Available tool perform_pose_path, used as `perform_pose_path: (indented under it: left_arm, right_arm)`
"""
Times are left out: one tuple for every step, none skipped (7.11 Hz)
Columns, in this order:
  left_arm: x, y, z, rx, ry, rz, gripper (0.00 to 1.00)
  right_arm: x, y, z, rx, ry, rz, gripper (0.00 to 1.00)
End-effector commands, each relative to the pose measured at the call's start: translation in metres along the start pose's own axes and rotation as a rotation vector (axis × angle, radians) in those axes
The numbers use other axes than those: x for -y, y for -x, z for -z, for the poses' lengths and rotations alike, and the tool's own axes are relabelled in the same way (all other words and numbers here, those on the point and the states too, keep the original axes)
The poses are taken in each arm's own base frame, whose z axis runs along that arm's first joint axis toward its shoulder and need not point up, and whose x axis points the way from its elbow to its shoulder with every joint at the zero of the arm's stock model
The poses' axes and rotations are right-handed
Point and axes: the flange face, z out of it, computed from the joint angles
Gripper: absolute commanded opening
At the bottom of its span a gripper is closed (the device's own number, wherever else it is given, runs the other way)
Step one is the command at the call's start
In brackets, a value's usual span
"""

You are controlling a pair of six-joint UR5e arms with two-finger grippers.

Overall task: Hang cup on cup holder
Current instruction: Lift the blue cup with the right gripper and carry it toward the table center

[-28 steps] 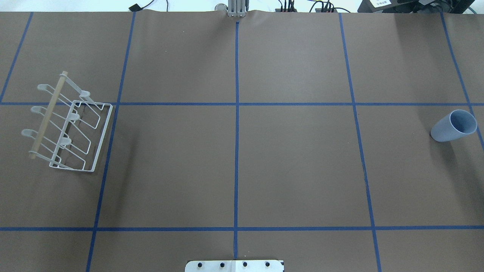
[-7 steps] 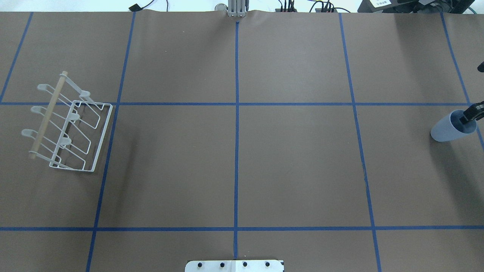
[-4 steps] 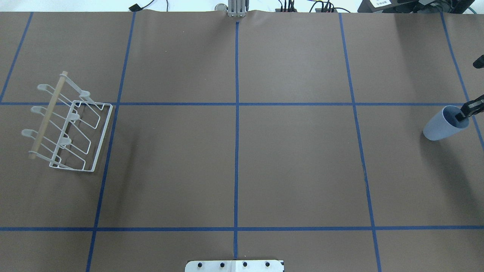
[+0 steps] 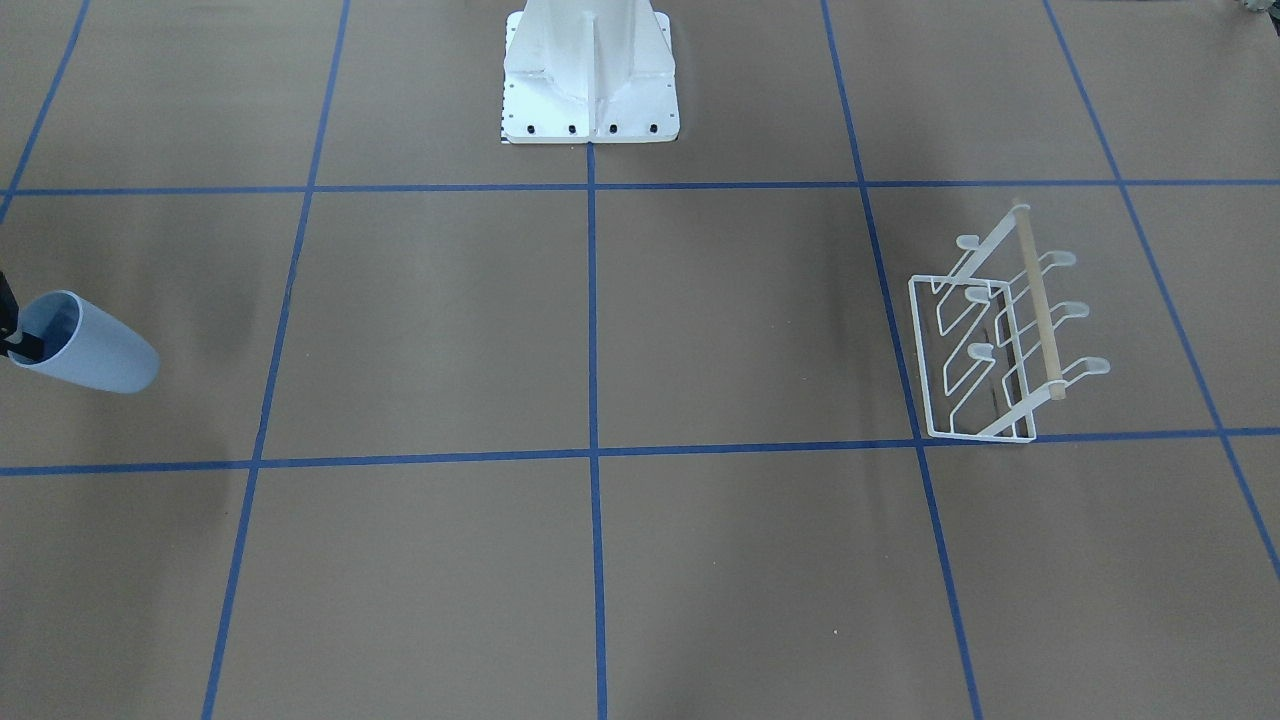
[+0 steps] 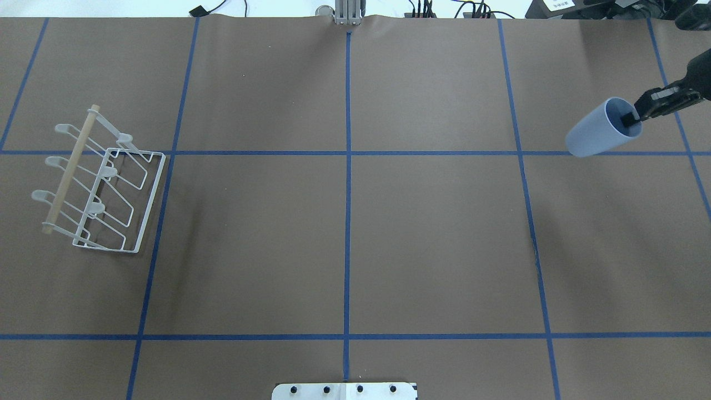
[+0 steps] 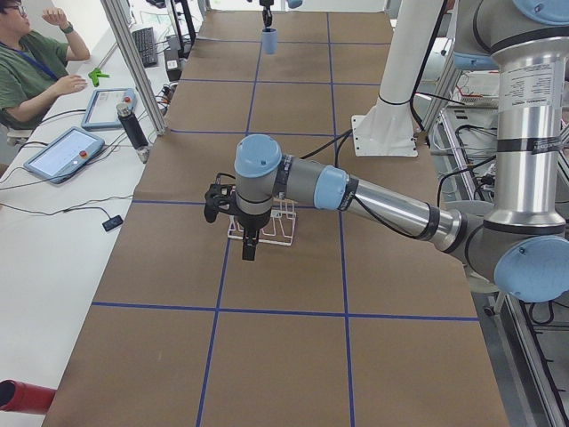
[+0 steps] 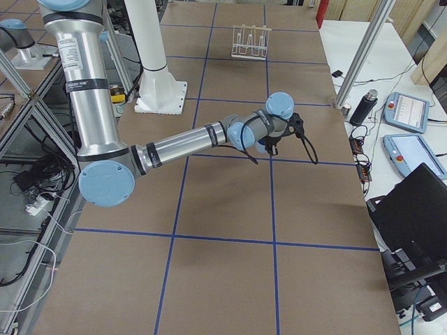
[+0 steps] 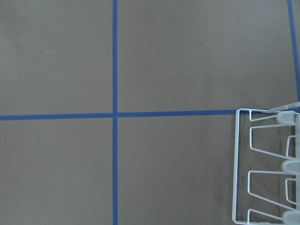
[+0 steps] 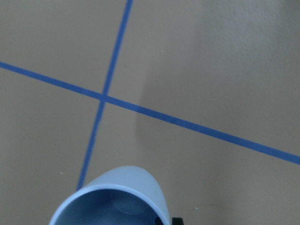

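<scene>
The pale blue cup (image 5: 600,132) hangs mouth-up above the table's right side. It also shows in the front view (image 4: 90,348), small and far in the left view (image 6: 268,39), and from above in the right wrist view (image 9: 115,199). My right gripper (image 5: 632,118) is shut on its rim, one finger inside and one outside. The white wire cup holder (image 5: 103,180) with its wooden rod stands at the far left, also seen in the front view (image 4: 1000,335) and the left wrist view (image 8: 265,164). My left gripper (image 6: 246,247) hovers next to the holder; I cannot tell if it is open or shut.
Blue tape lines grid the brown table cover. The robot's white base (image 4: 590,70) stands at the near middle edge. A metal post (image 5: 349,12) and cables sit at the far edge. An operator (image 6: 31,71) and tablets sit beside the table.
My right gripper came in over the standing cup, closed on its rim, then lifted it and carried it away from the right edge, toward the far side.
</scene>
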Motion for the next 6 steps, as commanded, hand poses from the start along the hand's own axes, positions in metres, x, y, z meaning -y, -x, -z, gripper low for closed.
perform_pose_path:
  left_arm:
    - [0.013,-0.042,-0.003,-0.103,-0.039,0.026,0.98]
    - [0.015,-0.079,-0.013,-0.162,-0.074,0.060,0.98]
    - [0.012,-0.113,-0.025,-0.226,-0.104,0.087,0.98]
    - [0.009,-0.140,-0.030,-0.294,-0.124,0.119,0.98]
    - [0.007,-0.164,-0.031,-0.364,-0.142,0.124,0.98]
    - [0.009,-0.193,-0.022,-0.442,-0.157,0.153,0.98]
  right_arm:
    - [0.025,0.133,-0.012,0.157,-0.074,-0.067,0.00]
    - [0.016,0.176,-0.028,0.213,-0.158,-0.096,0.00]
    - [-0.002,0.210,-0.046,0.314,-0.204,-0.154,0.00]
    - [-0.018,0.235,-0.056,0.427,-0.263,-0.199,0.00]
    - [-0.033,0.252,-0.064,0.527,-0.291,-0.230,0.00]
    - [-0.047,0.264,-0.070,0.601,-0.292,-0.226,0.00]
